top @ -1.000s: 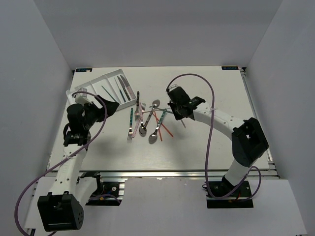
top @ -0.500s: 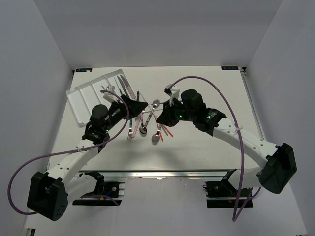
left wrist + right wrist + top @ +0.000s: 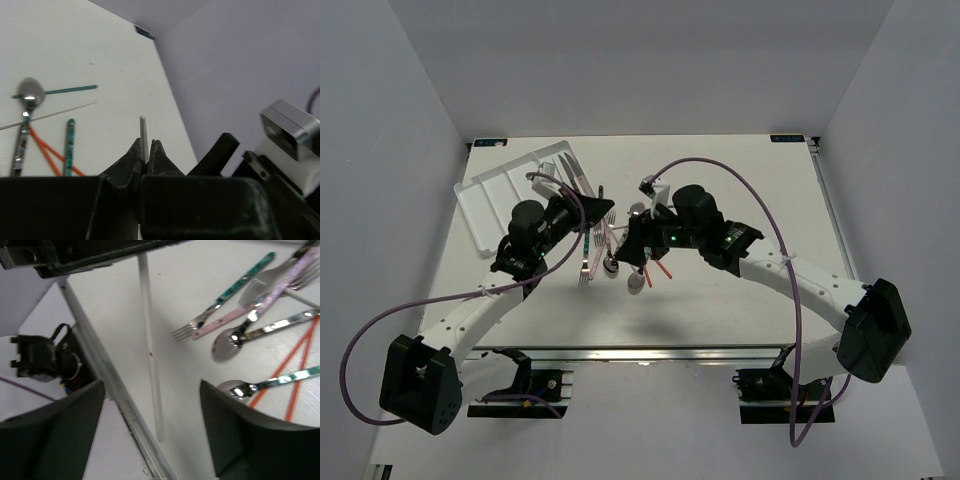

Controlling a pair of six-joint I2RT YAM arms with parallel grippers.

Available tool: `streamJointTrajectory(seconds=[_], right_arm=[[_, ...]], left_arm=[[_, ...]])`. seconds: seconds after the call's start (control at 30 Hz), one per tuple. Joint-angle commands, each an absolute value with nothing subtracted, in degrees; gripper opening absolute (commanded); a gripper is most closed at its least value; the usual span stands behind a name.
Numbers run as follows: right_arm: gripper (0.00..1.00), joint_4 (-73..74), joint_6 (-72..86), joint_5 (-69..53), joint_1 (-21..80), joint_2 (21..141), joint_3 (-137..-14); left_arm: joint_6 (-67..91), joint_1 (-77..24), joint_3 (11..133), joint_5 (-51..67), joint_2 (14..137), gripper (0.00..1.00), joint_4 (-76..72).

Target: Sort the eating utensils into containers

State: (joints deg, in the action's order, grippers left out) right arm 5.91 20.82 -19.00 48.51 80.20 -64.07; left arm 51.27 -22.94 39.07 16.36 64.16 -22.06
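A hand-over between the arms is judged to be the step in hand. A pale chopstick (image 3: 143,131) is pinched between the closed jaws of the left claw (image 3: 145,150), with its tip sticking out beyond them. In the right wrist view the same chopstick is seen reaching out from the left claw at the top edge. It passes between the fingers of the right claw (image 3: 151,385), which are spread wide and are not touching it. The stick is thus carried by the left claw alone, above the worktop (image 3: 750,180) and just beside the pile of unsorted utensils (image 3: 620,255), where forks, spoons and coloured chopsticks lie crossed at the middle. The white cutlery tray (image 3: 480,205) is set at the far left, near the left arm, and a few pieces are seen in its rightmost compartment.

For the next move, the right claw should be drawn clear of the stick. The chopstick should then be swung over to the tray, turned parallel with a compartment, and lowered in before the jaws are opened. Which compartment is meant for chopsticks cannot be told.
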Motion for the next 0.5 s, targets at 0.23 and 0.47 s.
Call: streamJointTrajectory(seconds=[0.23,0.47], right_arm=[[0.89,8.9,22.8,-1.3,41.0,75.0,-59.3],[0.89,8.6,20.5,-0.9,40.2,72.1,-54.3]], left_arm=[[36.0,-9.2,70.3,-18.0,82.6,0.0,21.2],[31.6,3.4,97.7,-14.8,109.5,0.0,26.8]])
